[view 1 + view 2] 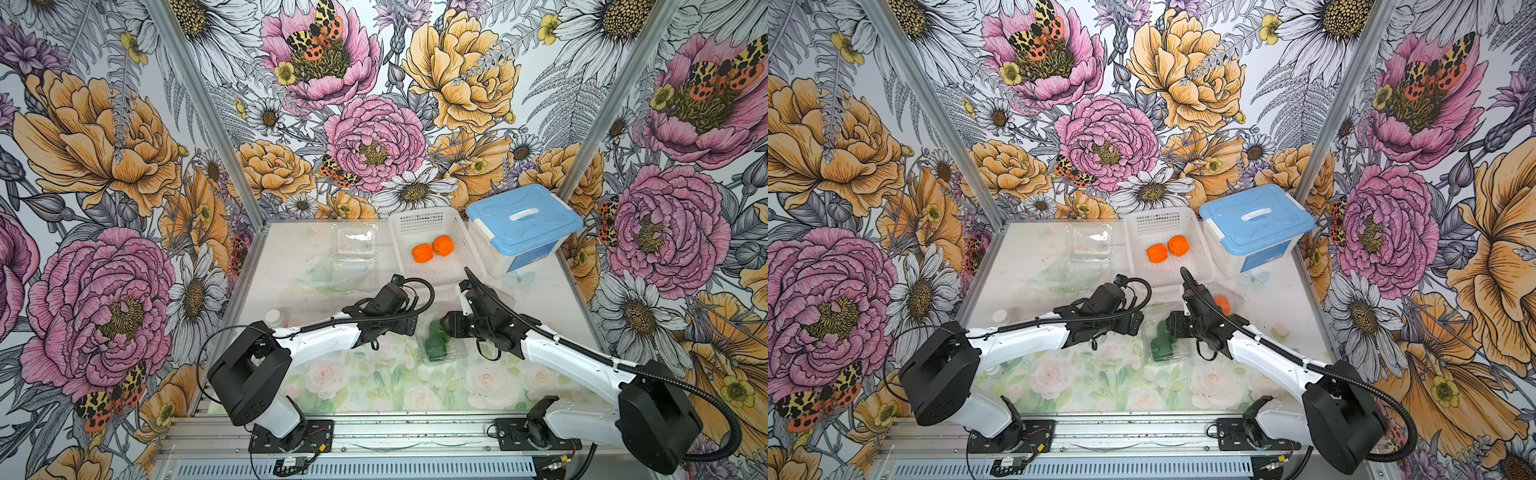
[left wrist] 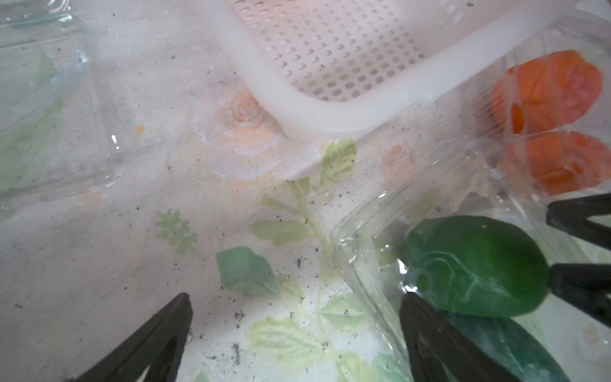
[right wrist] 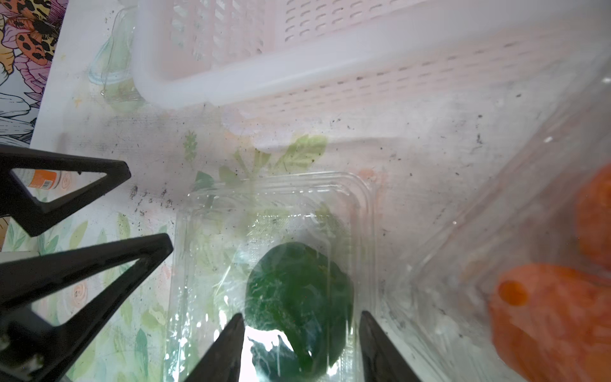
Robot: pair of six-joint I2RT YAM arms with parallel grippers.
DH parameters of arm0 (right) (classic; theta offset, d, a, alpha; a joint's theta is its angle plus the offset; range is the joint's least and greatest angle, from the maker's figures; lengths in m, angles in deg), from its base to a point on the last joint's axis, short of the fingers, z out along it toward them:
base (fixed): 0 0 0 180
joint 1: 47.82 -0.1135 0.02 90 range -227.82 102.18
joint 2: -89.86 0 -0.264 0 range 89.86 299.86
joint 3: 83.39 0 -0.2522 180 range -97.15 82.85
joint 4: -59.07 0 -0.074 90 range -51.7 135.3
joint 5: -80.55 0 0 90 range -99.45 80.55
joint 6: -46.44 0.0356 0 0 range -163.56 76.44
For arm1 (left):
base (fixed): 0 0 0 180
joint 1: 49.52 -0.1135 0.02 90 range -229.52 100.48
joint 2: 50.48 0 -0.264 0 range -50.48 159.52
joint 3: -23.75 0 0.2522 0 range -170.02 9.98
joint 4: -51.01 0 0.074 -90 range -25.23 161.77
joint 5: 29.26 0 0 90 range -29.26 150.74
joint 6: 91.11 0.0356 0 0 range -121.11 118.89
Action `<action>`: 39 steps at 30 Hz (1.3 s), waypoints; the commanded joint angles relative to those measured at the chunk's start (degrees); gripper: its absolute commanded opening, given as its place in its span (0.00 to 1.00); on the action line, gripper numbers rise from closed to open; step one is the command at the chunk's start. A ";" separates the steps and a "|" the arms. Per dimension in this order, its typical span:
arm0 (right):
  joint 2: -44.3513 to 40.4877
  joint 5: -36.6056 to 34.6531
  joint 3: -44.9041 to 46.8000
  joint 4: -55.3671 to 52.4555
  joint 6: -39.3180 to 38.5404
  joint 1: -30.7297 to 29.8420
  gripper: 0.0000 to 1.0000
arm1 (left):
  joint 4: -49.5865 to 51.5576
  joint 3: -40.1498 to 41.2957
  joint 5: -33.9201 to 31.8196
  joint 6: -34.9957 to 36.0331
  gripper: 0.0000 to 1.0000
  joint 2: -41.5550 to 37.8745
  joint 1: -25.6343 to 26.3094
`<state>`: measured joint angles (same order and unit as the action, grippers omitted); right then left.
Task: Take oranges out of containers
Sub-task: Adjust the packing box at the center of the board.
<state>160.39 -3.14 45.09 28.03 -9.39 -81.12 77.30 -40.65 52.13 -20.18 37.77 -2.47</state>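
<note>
Floral tabletop (image 1: 374, 386), green oranges (image 1: 434, 347) in clamshell (image 1: 458, 351)

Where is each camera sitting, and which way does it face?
Top views: above the robot's base, looking down on left arm, right arm, basket, tub.
Left wrist: past its open jaws toward basket corner; right jaws intrude.
Right wrist: past its jaws onto green orange in clamshell; left jaws intrude.
Shared: both wrists show that orange.

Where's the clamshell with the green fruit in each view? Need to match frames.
In a top view: clamshell, mid-table between the arms.
In a top view: clamshell, same spot.
Left wrist: clamshell beside the left hand.
Right wrist: clamshell straight ahead of the right hand.
Shared landmark: white basket, just beyond it.
</note>
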 commanded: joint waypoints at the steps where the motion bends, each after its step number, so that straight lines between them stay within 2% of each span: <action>1: -1.06 0.28 0.76 0.58 0.67 0.25 0.55 | -1.35 -0.53 2.87 1.60 0.99 -0.67 -0.29; 14: -1.58 1.17 1.49 0.83 1.00 0.34 0.54 | -1.61 11.93 5.00 -4.81 0.97 -12.78 0.92; 21: -1.37 2.02 2.86 1.96 1.86 0.34 0.50 | -2.22 11.55 6.81 -4.53 0.95 -9.98 0.94; 31: -2.14 1.80 3.22 2.16 2.12 0.34 0.50 | -4.65 8.15 8.60 -4.04 0.95 -5.27 1.02; 39: -1.63 2.07 3.24 2.24 2.27 0.18 0.50 | -9.35 9.01 8.28 -6.48 0.93 -3.45 0.90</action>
<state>159.07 -2.03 47.83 29.97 -8.01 -81.10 72.21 -31.53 59.15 -25.03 33.75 -1.75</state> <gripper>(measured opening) 0.498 0.934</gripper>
